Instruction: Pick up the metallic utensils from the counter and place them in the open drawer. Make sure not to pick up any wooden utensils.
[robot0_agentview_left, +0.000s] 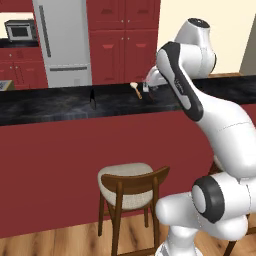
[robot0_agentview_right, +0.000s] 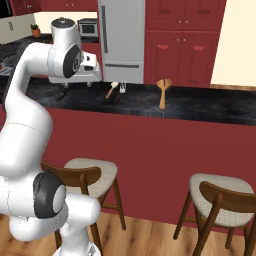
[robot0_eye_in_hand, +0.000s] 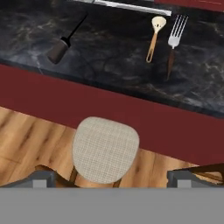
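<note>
Hovering gripper (robot0_eye_in_hand: 112, 177), fingers spread wide and empty, above a stool in front of the counter (robot0_eye_in_hand: 109, 61), touching nothing.

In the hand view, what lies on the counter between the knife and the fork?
The wooden spoon, right beside the fork; from the knife to the spoon, bare black counter.

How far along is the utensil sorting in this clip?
Nothing looks done: the fork and the dark-handled knife both lie on the counter, with the wooden spoon beside the fork. Nothing is in hand; the gripper is open, hanging over a stool. Both metal pieces remain to be moved.
</note>
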